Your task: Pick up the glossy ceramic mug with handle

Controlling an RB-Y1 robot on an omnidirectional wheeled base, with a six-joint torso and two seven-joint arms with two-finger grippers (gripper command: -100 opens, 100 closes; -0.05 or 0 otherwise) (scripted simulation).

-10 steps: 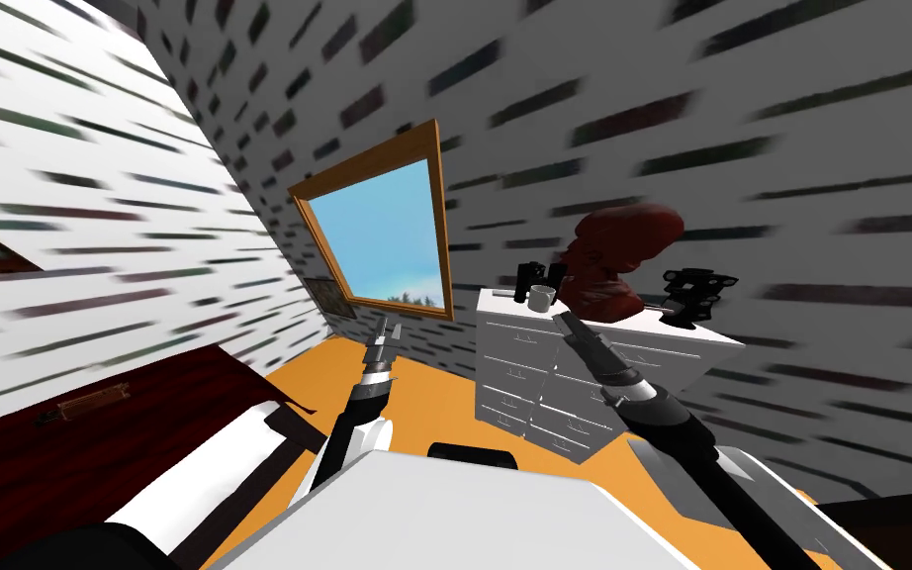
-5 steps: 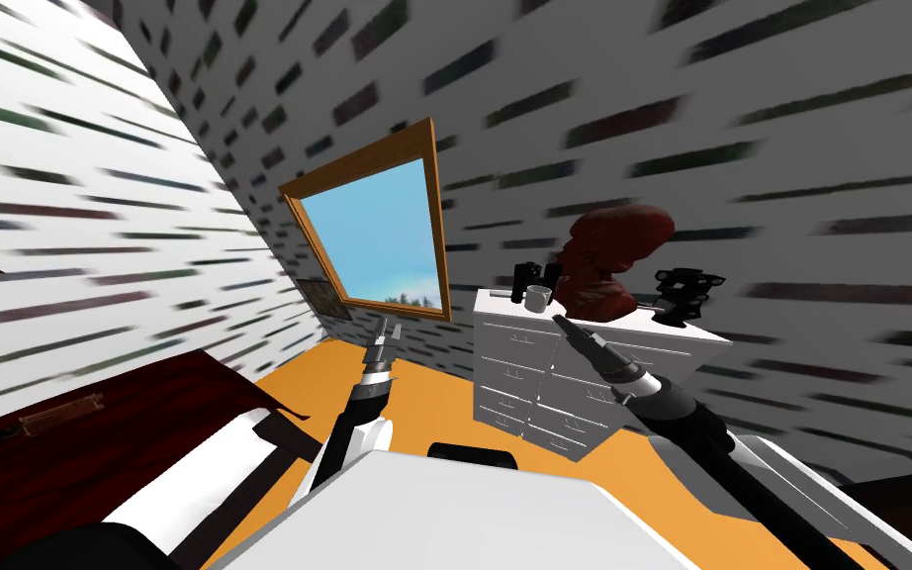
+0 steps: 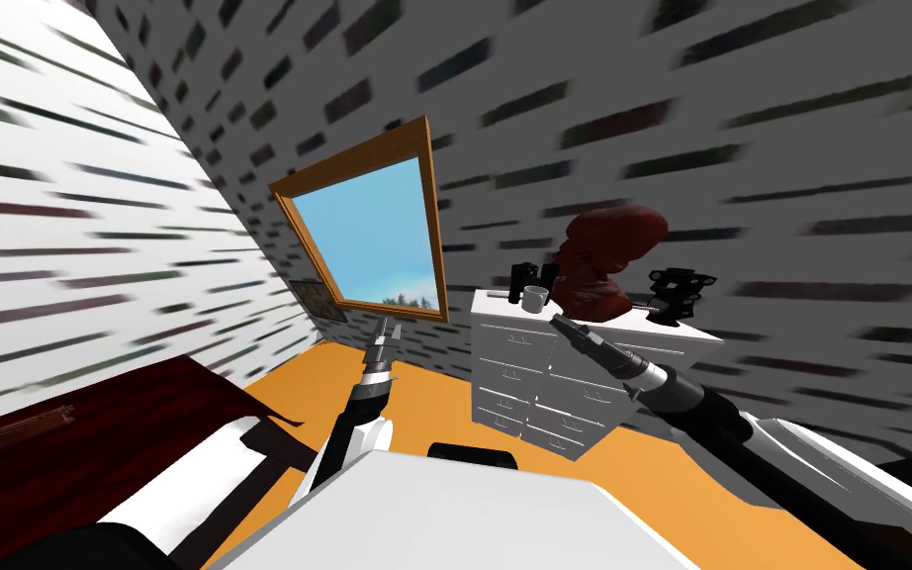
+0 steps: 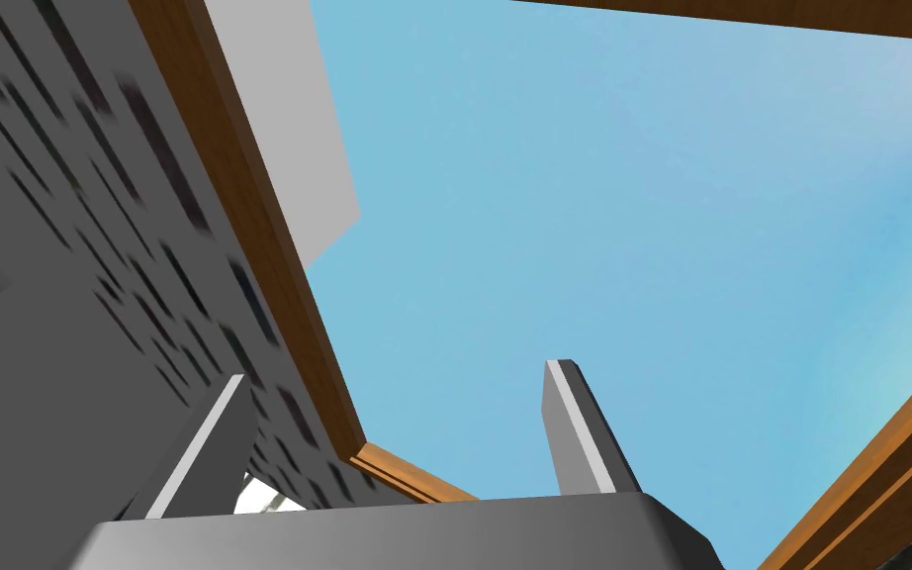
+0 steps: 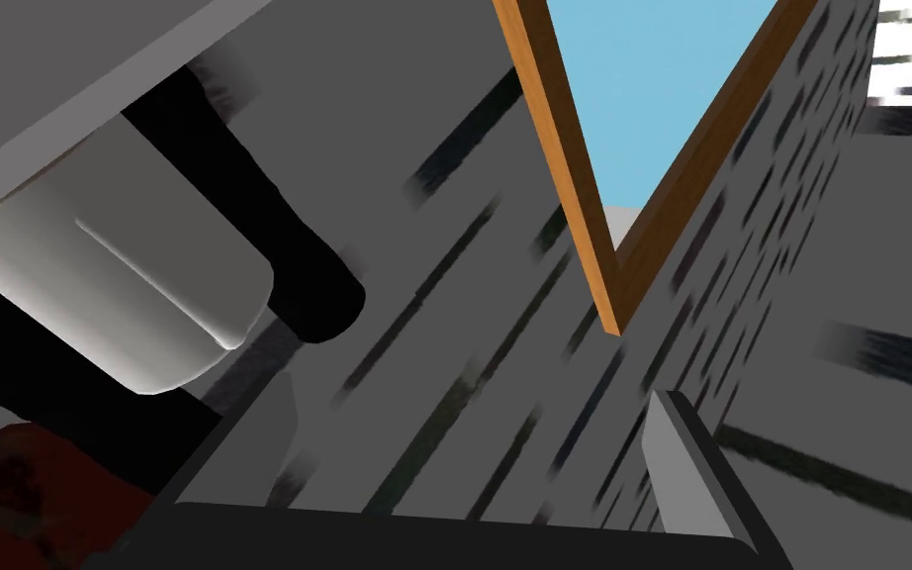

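The mug (image 3: pixel 536 297) is white and glossy and stands upright on the top of a white dresser (image 3: pixel 533 381), near the dresser's front edge. From the robot it lies at about 1 o'clock. A black object (image 3: pixel 523 275) stands just behind the mug at its 11 o'clock. A dark red sculpture (image 3: pixel 602 262) rises at the mug's 2 o'clock, close beside it. At the sculpture's 4 o'clock, near the far end of the dresser top, stands another black object (image 3: pixel 678 293).

The right gripper (image 3: pixel 560 321) reaches toward the dresser and sits at the mug's 5 o'clock, near it but not touching. In the right wrist view the right gripper (image 5: pixel 476 388) has its fingers (image 5: pixel 684 475) well apart with nothing between them. The mug (image 5: pixel 118 287) lies outside that gap, beyond one finger, with the black object (image 5: pixel 256 237) behind it and a patch of the dark red sculpture (image 5: pixel 9 495) beside the gripper's body.

The left gripper (image 3: pixel 385 329) is held up at about 12 o'clock from the chest, over the orange floor (image 3: pixel 424 396) and well apart from the dresser. In the left wrist view the left gripper (image 4: pixel 399 371) is spread wide and holds nothing.
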